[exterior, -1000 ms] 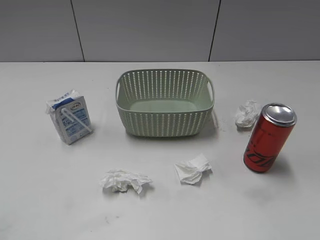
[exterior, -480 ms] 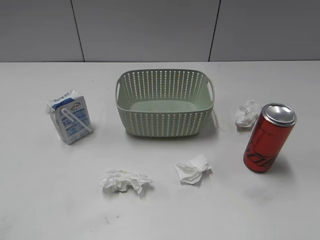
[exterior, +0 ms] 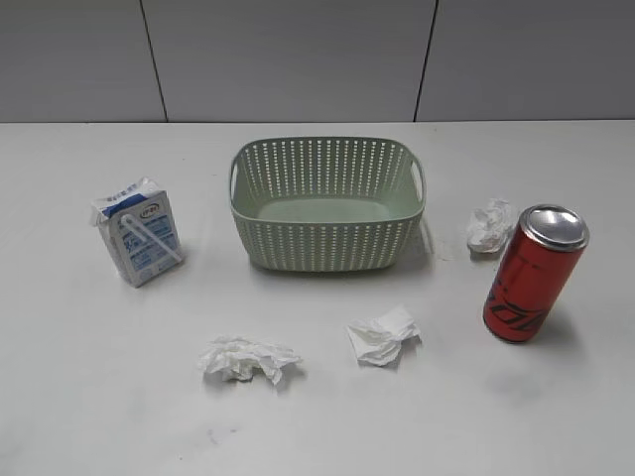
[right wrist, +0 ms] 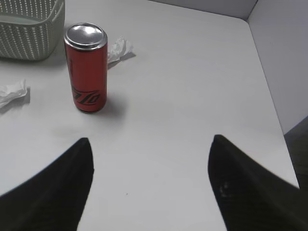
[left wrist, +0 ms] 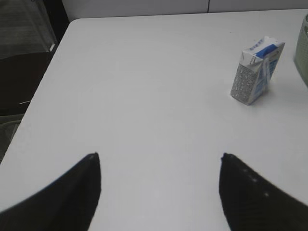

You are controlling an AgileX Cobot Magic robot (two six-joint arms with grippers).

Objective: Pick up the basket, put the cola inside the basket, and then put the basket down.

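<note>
The pale sage-green basket (exterior: 327, 203) stands empty on the white table, centre back; its corner shows in the right wrist view (right wrist: 29, 29) and its edge in the left wrist view (left wrist: 303, 43). The red cola can (exterior: 533, 273) stands upright to the basket's right, also in the right wrist view (right wrist: 86, 67). My left gripper (left wrist: 160, 156) is open and empty over bare table, left of the carton. My right gripper (right wrist: 150, 139) is open and empty, near side of the can and to its right. Neither gripper shows in the exterior view.
A blue-and-white carton (exterior: 139, 230) stands left of the basket, also in the left wrist view (left wrist: 255, 70). Crumpled tissues lie at front left (exterior: 246, 359), front centre (exterior: 382, 335) and right of the basket (exterior: 490, 224). The table's left edge (left wrist: 45, 77) is near my left gripper.
</note>
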